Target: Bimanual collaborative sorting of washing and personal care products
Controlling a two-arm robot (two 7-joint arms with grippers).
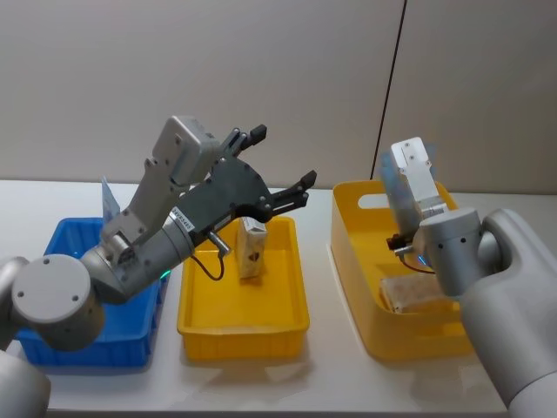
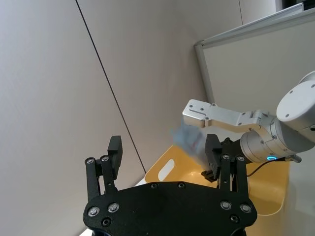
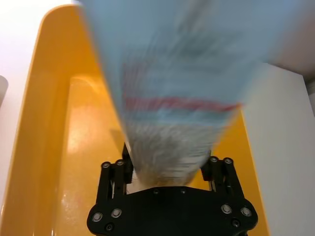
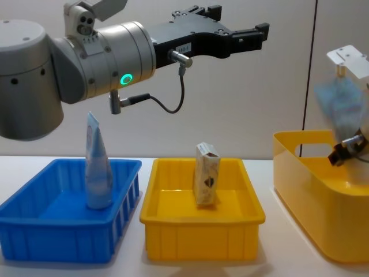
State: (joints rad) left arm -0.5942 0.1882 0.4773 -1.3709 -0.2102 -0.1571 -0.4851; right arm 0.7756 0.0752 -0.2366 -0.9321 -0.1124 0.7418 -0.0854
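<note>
Two grippers are raised above three bins. The right gripper (image 3: pixel 167 169) is opening around a pale blue squeeze tube (image 3: pixel 177 83), which sticks straight out from between its fingers, the tube's lower end at the fingertips and its wide crimped end farthest from the claw. In the head view this tube (image 1: pixel 389 187) stands up just beside the gripper body, above the tall yellow bin (image 1: pixel 352 261). A wrapped flat packet (image 1: pixel 416 293) lies on that bin's floor, below the right gripper and apart from it.

The left gripper (image 1: pixel 283 165) hangs in the air with its fingers spread wide and nothing between them. A small printed carton (image 1: pixel 251 248) stands upright in the shallow yellow tray (image 1: pixel 244 331), directly below the left gripper's fingertips and well apart from them; in the chest view the carton (image 4: pixel 207 174) sits far under the outstretched claw (image 4: pixel 236 23). A second squeeze tube (image 4: pixel 98 170) stands upright, crimped end up, in the blue bin (image 4: pixel 63 239), below and behind the left gripper, under its wrist rather than its fingers.
</note>
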